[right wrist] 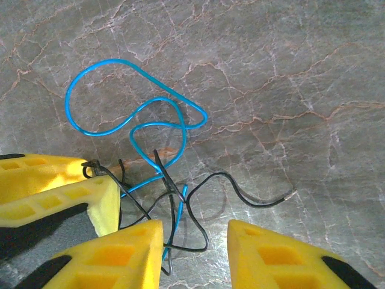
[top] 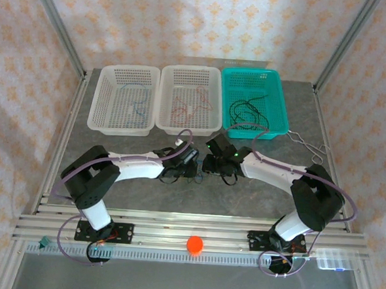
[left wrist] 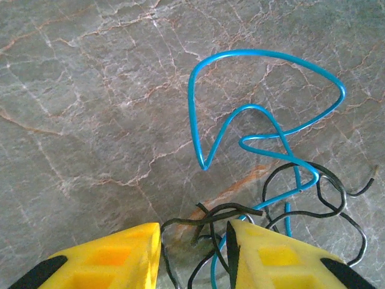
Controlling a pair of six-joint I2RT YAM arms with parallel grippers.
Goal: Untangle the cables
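Two thin, curly cables [left wrist: 271, 53], marbled tabletop [left wrist: 90, 90]

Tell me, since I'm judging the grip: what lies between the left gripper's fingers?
Black cable and blue cable strands cross that gap, in the left wrist view.

My left gripper [left wrist: 194, 232] and my right gripper [right wrist: 195, 232] meet nose to nose at mid-table, so each bars the other's way ahead; my left fingers [right wrist: 66, 195] sit just beside my right jaw. The blue cable [left wrist: 264, 57] and the black cable [left wrist: 328, 198] loop across both parted gaps. Beyond, the left white basket [top: 131, 68], the middle white basket [top: 191, 69] and the teal basket [top: 250, 72] wall the far edge, with a white cable lying at my right. The bare table [top: 196, 197] toward me is free.
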